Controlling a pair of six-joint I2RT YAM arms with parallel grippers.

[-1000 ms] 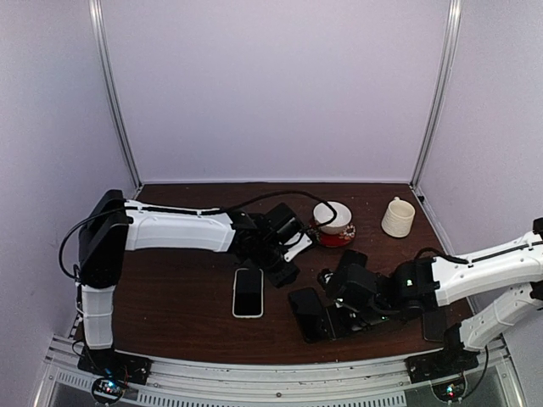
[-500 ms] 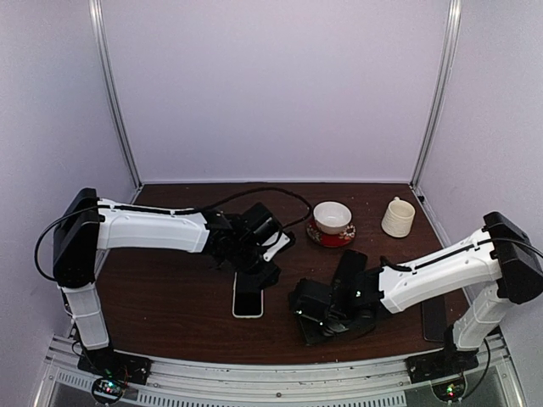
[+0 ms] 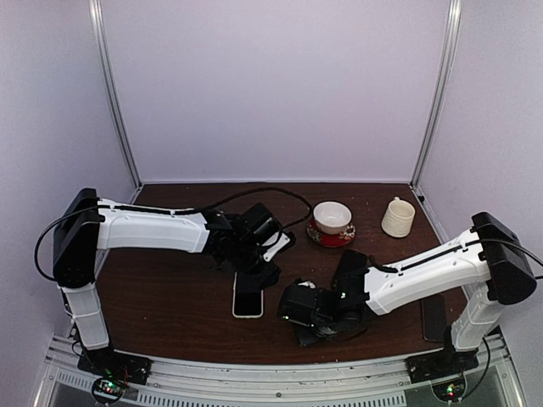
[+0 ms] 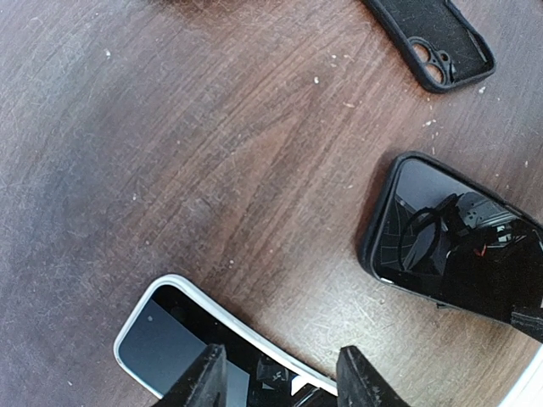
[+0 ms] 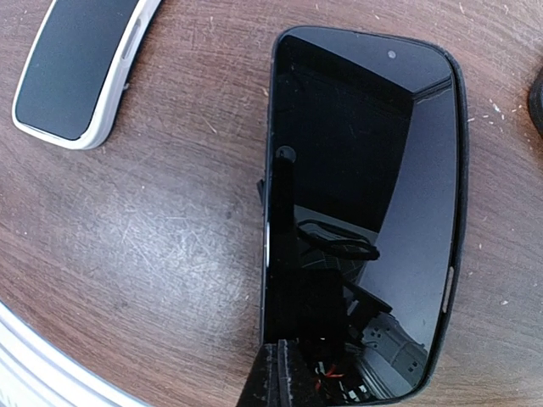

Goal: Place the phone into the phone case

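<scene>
A black phone (image 5: 365,195) lies face up inside a black phone case (image 5: 461,170) whose rim frames it, near the front of the table (image 3: 170,297). My right gripper (image 5: 281,377) is shut, its fingers pressed together over the phone's near left edge. From above, that gripper (image 3: 297,312) covers most of the phone (image 3: 307,336). A second phone with a white rim (image 4: 170,339) lies to the left. My left gripper (image 4: 280,381) hangs open over that white-rimmed phone's end and holds nothing. An empty black case (image 4: 433,38) lies beyond.
A white cup on a red saucer (image 3: 333,222) and a cream mug (image 3: 397,217) stand at the back right. A flat dark object (image 3: 436,319) lies by the right arm's base. The white-rimmed phone (image 3: 248,298) is left of the black one.
My right gripper slid left over the black phone and closed. The left arm pulled back toward the left a little, then held still, its jaws unchanged.
</scene>
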